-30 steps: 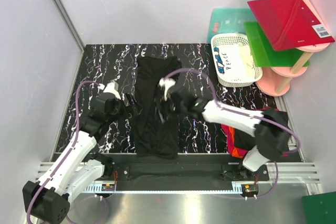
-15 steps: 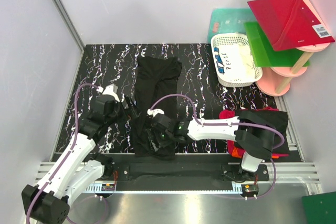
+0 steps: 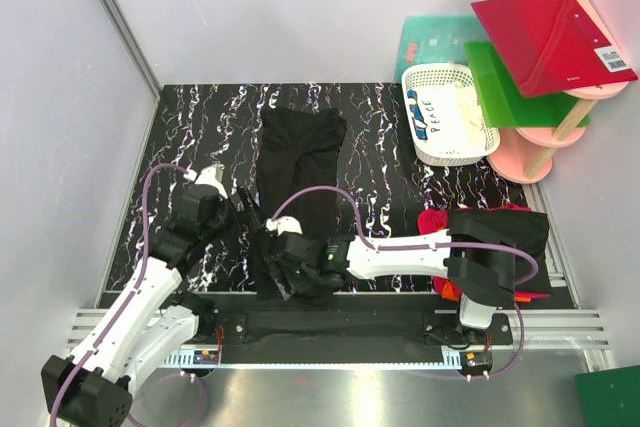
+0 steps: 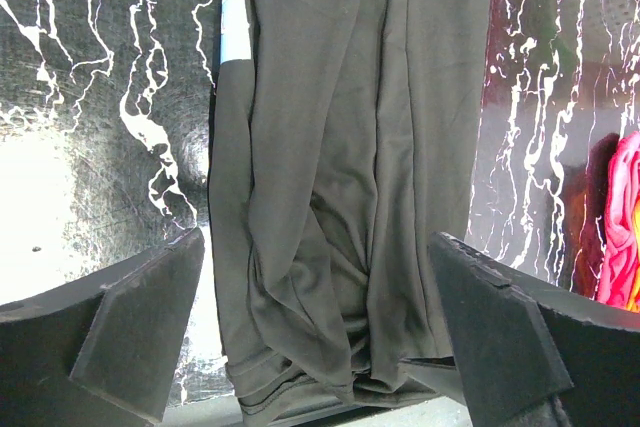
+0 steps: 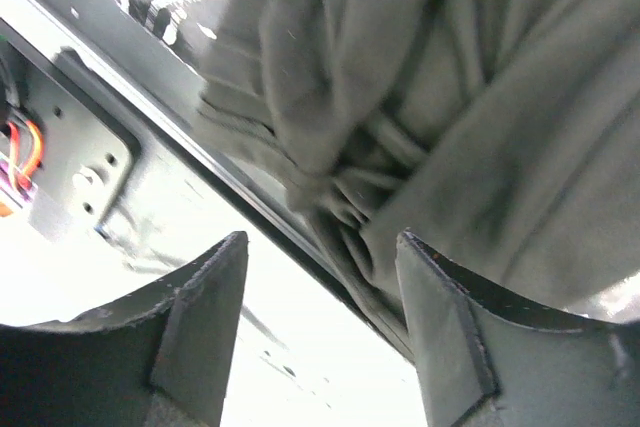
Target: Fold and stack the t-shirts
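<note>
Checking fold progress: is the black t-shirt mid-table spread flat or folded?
Partly folded: the black t-shirt lies as a long narrow strip, sides turned in, near end bunched; no crosswise fold yet.

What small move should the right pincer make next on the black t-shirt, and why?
Probably lower and close: the right pincer hangs open close above the bunched near edge of the black t-shirt, holding nothing, and the shirt so far lies folded lengthwise only.

Black t-shirt (image 3: 300, 162) folded into long strip, centre, red tees (image 3: 434, 221) heaped right
</note>
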Available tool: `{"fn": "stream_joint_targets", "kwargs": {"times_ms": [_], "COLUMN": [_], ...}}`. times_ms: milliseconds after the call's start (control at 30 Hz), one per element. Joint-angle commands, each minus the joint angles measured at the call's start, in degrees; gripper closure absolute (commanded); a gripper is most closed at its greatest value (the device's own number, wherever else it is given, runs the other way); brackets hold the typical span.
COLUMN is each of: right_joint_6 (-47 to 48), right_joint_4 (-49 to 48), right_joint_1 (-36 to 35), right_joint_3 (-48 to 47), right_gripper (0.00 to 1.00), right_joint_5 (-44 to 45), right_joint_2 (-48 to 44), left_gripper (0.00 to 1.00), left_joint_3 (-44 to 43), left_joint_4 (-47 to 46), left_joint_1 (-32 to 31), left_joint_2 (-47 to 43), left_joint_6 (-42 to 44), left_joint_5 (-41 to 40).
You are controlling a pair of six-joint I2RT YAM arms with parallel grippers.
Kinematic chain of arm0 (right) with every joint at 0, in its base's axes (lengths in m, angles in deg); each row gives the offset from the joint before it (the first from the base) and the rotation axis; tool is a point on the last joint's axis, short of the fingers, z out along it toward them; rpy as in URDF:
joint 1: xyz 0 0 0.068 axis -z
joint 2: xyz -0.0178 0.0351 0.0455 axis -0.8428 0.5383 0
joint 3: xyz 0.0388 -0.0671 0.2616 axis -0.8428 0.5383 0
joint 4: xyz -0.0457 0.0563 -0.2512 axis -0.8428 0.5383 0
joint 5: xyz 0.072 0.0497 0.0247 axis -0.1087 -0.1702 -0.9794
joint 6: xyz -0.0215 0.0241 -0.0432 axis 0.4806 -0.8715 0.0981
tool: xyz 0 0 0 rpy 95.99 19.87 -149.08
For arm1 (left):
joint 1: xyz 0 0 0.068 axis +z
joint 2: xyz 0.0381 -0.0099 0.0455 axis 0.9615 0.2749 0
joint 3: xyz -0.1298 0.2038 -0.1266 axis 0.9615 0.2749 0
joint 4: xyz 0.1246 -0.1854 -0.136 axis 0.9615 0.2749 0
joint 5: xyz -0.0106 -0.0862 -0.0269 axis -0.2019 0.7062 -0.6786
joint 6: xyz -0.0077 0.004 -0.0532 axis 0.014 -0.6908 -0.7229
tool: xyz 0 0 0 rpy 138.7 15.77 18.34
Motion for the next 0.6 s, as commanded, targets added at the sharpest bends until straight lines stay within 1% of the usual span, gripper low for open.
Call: {"fn": "stream_joint_targets", "kwargs": {"times_ms": [0,167,233,267,300,333,367,433,567], "right_joint_6": [-0.36,0.34,0.34,0.43,0.26,-0.35,-0.53,-0.54,-1.24], "right_joint_4": [-1.1,-2.42,-2.5,-2.42,-2.5,-2.5,-2.59,-2.59,-2.5], "right_joint_1": [-1.16,-1.25,-1.25,-1.25,-1.25,-1.16,-1.33,-1.6,-2.04], "right_joint_3": [-4.85,-8.02,-9.34,-9.78,-10.3,-10.48,-10.48,-10.22,-7.68], "right_gripper": [0.33,0.35,0.45,0.53,0.68,0.91,0.97,1.0,1.0], "right_joint_5": [3.05,3.23,3.06,2.97,2.88,3.05,3.05,4.01,5.51], "right_joint_2": [3.04,6.72,8.05,9.1,9.46,9.72,9.9,9.11,4.9], "left_gripper": [0.01,0.01,0.01,0.01,0.01,0.01,0.01,0.01,0.01], "left_joint_3": [0.14,0.4,0.4,0.31,0.31,0.4,0.4,0.58,0.75], "left_joint_4": [-1.09,-0.92,-0.83,-0.92,-0.83,-0.83,-0.74,-0.74,-0.74], "left_joint_1": [-0.14,-0.14,-0.14,-0.14,-0.14,-0.14,-0.14,-0.14,-0.14], "left_joint_2": [-1.54,-1.98,-2.07,-1.98,-2.07,-2.16,-2.16,-2.25,-1.81], "left_joint_6": [-0.55,-0.55,-0.64,-0.64,-0.64,-0.64,-0.64,-0.73,-0.99], "left_joint_5": [-0.97,-0.97,-0.88,-0.97,-0.97,-0.97,-0.97,-0.97,-0.97]}}
